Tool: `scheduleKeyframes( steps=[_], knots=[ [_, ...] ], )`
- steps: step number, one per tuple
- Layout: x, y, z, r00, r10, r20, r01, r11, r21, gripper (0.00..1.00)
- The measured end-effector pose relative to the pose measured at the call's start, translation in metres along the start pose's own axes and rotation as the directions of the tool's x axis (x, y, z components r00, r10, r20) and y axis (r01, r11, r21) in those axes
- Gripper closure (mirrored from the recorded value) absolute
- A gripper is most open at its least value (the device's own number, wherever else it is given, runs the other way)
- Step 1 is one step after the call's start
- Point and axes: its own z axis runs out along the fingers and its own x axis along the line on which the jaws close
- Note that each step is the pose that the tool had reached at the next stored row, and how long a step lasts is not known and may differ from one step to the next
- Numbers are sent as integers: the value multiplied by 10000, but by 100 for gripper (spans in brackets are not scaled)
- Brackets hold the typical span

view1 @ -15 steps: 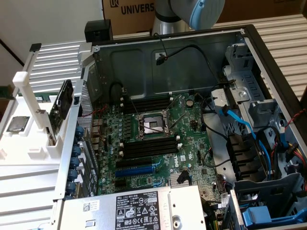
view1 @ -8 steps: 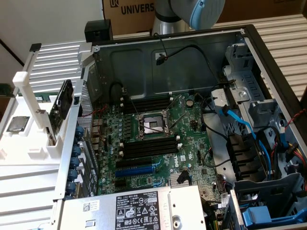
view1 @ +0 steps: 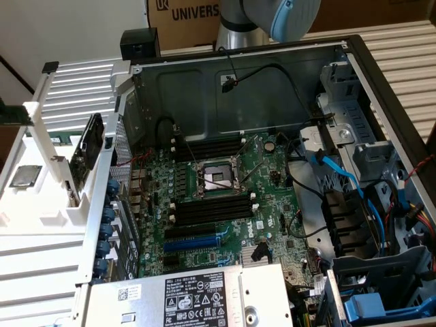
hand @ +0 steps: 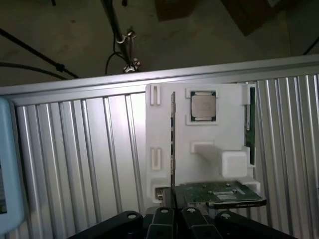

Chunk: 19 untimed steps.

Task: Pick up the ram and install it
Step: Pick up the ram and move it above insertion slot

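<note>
Gripper (hand: 177, 221) fingers (hand: 163, 221) stand narrow, clamped on the ram (hand: 173, 149), which runs edge-on straight out from between them. Just past the fingertips lies a green card (hand: 219, 192). Farther out is the white holder (hand: 224, 132) carrying a CPU (hand: 203, 106).

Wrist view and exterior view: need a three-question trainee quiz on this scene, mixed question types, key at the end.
1. True or false: the processor chip lies in the white holder.
2. The one coloured slot on the motherboard is: A red, B blue, C yellow.
3. In the wrist view, which part does the tool line up with?
Key: 1 true; 2 B; 3 the ram, held on edge in the gripper.
</note>
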Motion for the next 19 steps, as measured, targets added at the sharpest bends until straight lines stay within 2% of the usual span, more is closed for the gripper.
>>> scheduleKeyframes(
  steps=[2, 3, 5, 7, 10, 12, 15, 19],
  knots=[
    [-11, -64, -38, 9999, 0, 101, 0, 10000, -11, 88],
    [-28, -159, -101, 9997, 2, 251, -1, 10000, -32, 88],
    [-37, -214, -148, 9993, 1, 362, 1, 10000, -45, 88],
    [-48, -306, -248, 9983, -13, 585, 18, 10000, -76, 88],
    [-45, -388, -342, 9971, -73, 761, 81, 9999, -104, 88],
    [-45, -448, -389, 9966, -140, 811, 150, 9998, -113, 88],
    [-49, -547, -446, 9959, -282, 856, 294, 9995, -129, 88],
    [-45, -619, -468, 9957, -337, 857, 349, 9993, -134, 88]
  ],
)
